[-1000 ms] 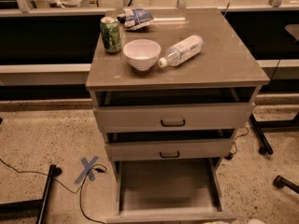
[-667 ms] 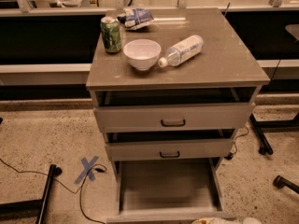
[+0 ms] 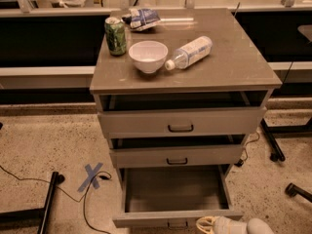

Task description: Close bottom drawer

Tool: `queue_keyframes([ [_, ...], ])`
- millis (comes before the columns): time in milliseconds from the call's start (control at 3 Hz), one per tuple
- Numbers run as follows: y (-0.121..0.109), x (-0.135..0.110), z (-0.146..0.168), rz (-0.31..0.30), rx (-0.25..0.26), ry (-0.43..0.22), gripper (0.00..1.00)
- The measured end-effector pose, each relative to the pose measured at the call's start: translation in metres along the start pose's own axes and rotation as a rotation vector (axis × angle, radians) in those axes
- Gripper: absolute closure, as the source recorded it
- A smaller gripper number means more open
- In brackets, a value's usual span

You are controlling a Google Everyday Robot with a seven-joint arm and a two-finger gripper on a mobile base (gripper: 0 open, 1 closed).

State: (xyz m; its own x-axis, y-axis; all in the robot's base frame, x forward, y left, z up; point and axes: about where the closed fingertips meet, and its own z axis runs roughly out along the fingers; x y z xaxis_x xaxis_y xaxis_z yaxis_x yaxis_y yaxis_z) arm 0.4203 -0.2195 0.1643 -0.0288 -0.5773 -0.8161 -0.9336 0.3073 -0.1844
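The bottom drawer [image 3: 173, 189] of the grey-beige cabinet is pulled far out, and its plain grey interior is bare. Its narrow front panel [image 3: 146, 220] lies along the lower edge of the camera view, with a small dark handle [image 3: 176, 224]. My gripper [image 3: 208, 224] comes in at the bottom right edge, pale with a yellowish tip. It sits right at the drawer's front panel, just right of the handle. The middle drawer [image 3: 176, 156] and the top drawer [image 3: 180, 122] stand slightly out.
On the cabinet top [image 3: 234, 67] are a green can [image 3: 115, 35], a white bowl [image 3: 147, 56], a lying plastic bottle [image 3: 190, 52] and a snack bag [image 3: 143, 18]. Blue tape cross [image 3: 91, 176] and cables lie on the floor left; stand legs [image 3: 270, 143] are right.
My gripper has come up into view at the bottom right edge and moved left, up to the bottom drawer's front panel. The bottom drawer has moved in a little; the other drawers have not moved.
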Motion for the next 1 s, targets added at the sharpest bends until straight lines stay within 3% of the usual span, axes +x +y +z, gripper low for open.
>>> queue_keyframes([
  [333, -0.03, -0.008, 0.01, -0.01, 0.035, -0.013, 1.0],
  [667, -0.03, -0.008, 0.01, -0.01, 0.035, -0.013, 1.0],
  [1000, -0.066, -0.016, 0.018, -0.011, 0.062, -0.026, 1.0],
])
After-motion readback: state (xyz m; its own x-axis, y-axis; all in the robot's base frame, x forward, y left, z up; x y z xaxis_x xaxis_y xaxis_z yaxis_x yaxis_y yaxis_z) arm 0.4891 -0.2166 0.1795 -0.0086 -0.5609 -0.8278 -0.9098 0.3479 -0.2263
